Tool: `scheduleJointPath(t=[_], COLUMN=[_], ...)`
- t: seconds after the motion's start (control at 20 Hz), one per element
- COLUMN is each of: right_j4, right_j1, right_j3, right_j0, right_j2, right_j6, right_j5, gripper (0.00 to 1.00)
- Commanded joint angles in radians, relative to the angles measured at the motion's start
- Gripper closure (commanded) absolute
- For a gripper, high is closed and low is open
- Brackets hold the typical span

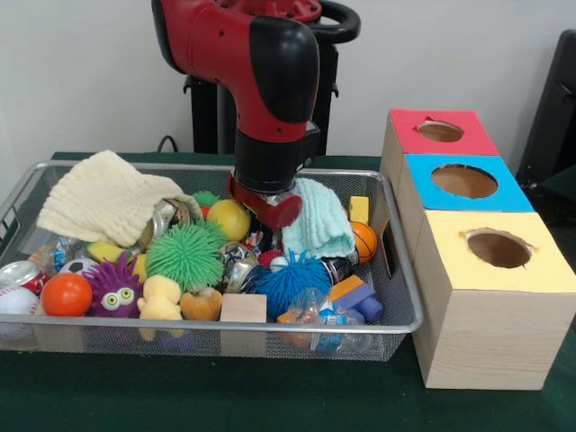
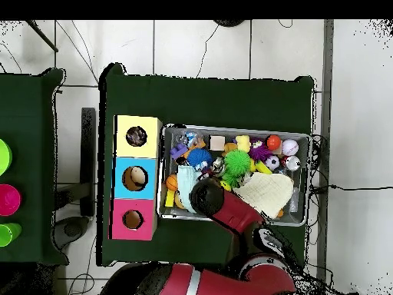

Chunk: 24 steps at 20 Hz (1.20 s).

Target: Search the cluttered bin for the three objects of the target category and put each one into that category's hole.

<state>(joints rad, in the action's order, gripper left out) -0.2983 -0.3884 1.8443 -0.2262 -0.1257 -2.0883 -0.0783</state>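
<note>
The silver wire-mesh tray (image 1: 225, 327) is crowded with toys; it also shows in the overhead view (image 2: 230, 129). A crinkly clear plastic wrapper (image 1: 315, 313) with blue and orange print lies at the tray's front right. A shiny printed wrapper (image 1: 237, 256) lies in the middle, just under my arm. A third whitish crinkly piece (image 1: 54, 254) shows at the left. My gripper (image 1: 258, 236) is down in the clutter in the middle of the tray, mostly hidden by the wrist and toys. In the overhead view the arm's head (image 2: 206, 196) covers it.
Three boxes stand right of the tray, with holes in red (image 1: 440, 131), blue (image 1: 464, 181) and yellow (image 1: 498, 248) tops. A cream cloth (image 1: 108, 198), mint cloth (image 1: 317, 218), green (image 1: 184, 256) and blue (image 1: 290, 279) spiky balls, an orange ball (image 1: 66, 294) and a can (image 1: 20, 274) fill the tray.
</note>
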Motion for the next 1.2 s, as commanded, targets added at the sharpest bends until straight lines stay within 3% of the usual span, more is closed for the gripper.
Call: scheduleJointPath(t=[0.05,0.25,0.4,0.8,1.2], right_j4=[-0.008,0.002,0.016,0.042,0.039], right_j1=[0.050,-0.157,-0.229,-0.292,-0.287], right_j3=[-0.076,-0.060,-0.105,-0.209,-0.257], right_j0=[-0.014,0.030,0.060,0.084,0.091], right_j2=[0.067,0.009,-0.040,-0.081,-0.079], right_j6=[-0.119,-0.096,-0.089,-0.101,-0.117], right_j5=[-0.029,-0.213,-0.379,-0.625,-0.617], gripper=[1.00,1.00,1.00,1.00,1.00])
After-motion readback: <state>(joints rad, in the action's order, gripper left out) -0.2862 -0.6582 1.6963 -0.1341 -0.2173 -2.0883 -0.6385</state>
